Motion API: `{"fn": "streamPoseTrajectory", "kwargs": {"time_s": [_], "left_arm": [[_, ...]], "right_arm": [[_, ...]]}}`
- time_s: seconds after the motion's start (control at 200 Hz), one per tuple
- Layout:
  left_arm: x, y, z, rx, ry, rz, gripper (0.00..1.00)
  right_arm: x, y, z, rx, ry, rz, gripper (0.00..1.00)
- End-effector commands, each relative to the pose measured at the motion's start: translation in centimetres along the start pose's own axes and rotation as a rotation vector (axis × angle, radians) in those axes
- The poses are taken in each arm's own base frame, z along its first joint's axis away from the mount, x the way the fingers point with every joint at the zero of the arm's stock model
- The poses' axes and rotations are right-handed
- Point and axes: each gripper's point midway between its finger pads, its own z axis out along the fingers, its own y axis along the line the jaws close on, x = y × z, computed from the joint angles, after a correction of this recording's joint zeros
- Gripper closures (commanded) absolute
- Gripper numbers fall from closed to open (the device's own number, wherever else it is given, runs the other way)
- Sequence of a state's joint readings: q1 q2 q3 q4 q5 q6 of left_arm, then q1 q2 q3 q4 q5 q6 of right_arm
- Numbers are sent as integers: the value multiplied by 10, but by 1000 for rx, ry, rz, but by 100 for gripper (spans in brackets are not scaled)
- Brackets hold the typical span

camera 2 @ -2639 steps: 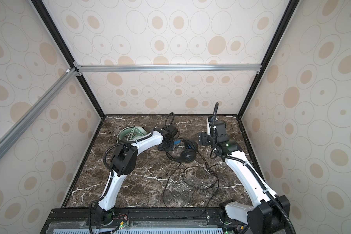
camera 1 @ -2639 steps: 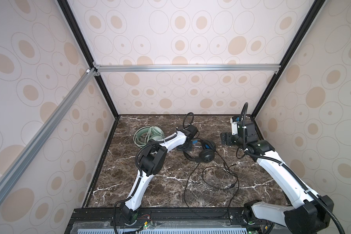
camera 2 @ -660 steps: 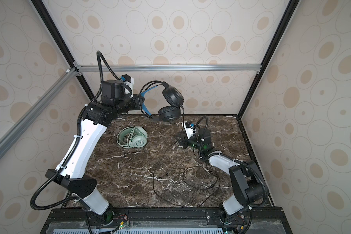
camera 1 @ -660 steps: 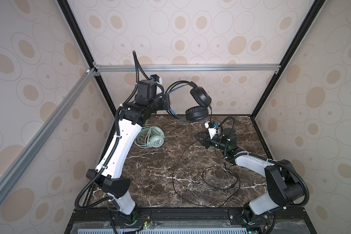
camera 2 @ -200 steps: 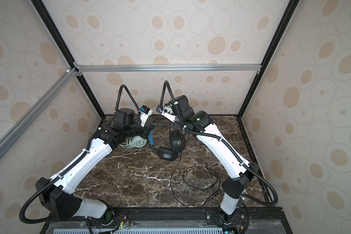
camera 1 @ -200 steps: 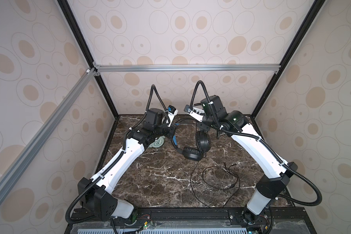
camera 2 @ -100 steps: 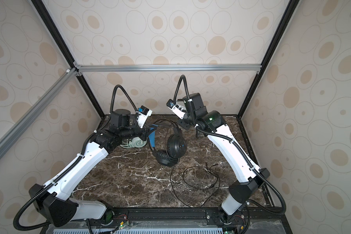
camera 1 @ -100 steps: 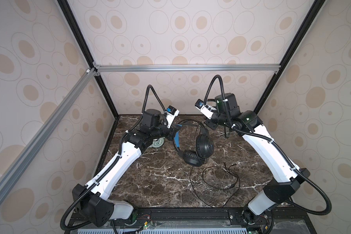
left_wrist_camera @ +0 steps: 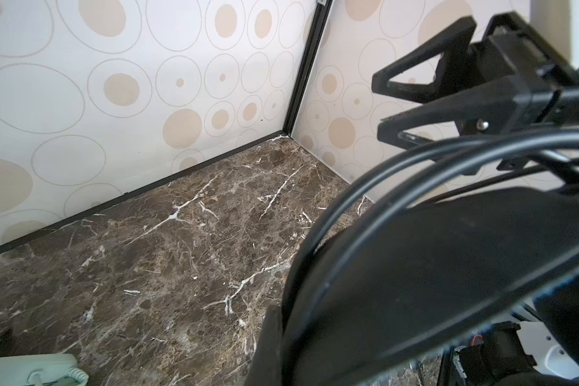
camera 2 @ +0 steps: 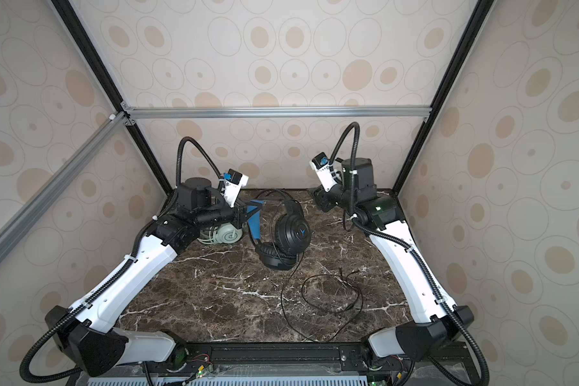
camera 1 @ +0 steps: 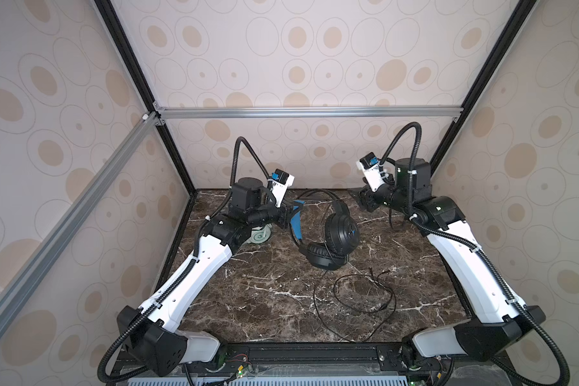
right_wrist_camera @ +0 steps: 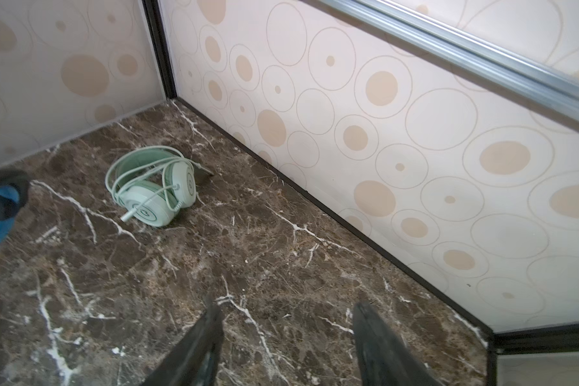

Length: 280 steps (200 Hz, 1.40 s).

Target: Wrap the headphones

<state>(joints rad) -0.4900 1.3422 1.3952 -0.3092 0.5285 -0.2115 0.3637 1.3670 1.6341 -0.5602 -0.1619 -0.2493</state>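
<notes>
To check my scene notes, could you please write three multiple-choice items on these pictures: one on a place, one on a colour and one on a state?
1. Where does the mint-green headset lie?
A. On the table, in its back left part.
B. At the front edge.
C. Lifted into the air.

2. What colour is the inner headband of the black headset?
A. Red.
B. Blue.
C. White.

3. How is the right gripper?
A. Shut, with nothing in it.
B. Open and empty.
C. Shut on the black headset.

Answers:
1 A: the right wrist view shows it flat on the marble near the back corner.
2 B: a blue band shows in both top views.
3 B: its jaws stand apart, with only marble between them.
</notes>
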Motion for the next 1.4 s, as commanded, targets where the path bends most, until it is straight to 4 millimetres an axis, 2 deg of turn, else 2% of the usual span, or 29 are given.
{"fn": "streamPoseTrajectory", "kwargs": {"time_s": [0.0,0.08,0.18,0.355,0.52,0.65,0.785,0.955,1.11,1.396], "left_arm": [[-48,-26,-24,71,-149,-9,100],[-55,-24,-25,54,-158,-28,100],[-62,-20,-25,31,-168,-47,100],[-73,-21,-29,28,-204,-42,100],[-79,-21,-32,11,-211,-50,100],[-77,-15,-28,-10,-200,-56,100],[-81,-15,-27,-10,-203,-58,100],[-87,-7,-24,-54,-202,-50,100],[-87,-4,-22,-69,-188,-43,100],[-89,-2,-19,-73,-193,-51,100]], "right_arm": [[-17,4,-17,-45,-147,60,31],[-6,6,-23,-52,-188,60,29],[21,10,-20,-62,-144,69,28],[52,33,-16,-178,-151,132,28],[60,50,-7,-284,-171,207,29],[77,58,5,-329,-145,230,29],[85,67,5,-377,-147,242,27],[111,78,9,-418,-98,251,26],[121,90,7,-478,-86,257,26],[129,88,29,-485,-93,309,26]]}}
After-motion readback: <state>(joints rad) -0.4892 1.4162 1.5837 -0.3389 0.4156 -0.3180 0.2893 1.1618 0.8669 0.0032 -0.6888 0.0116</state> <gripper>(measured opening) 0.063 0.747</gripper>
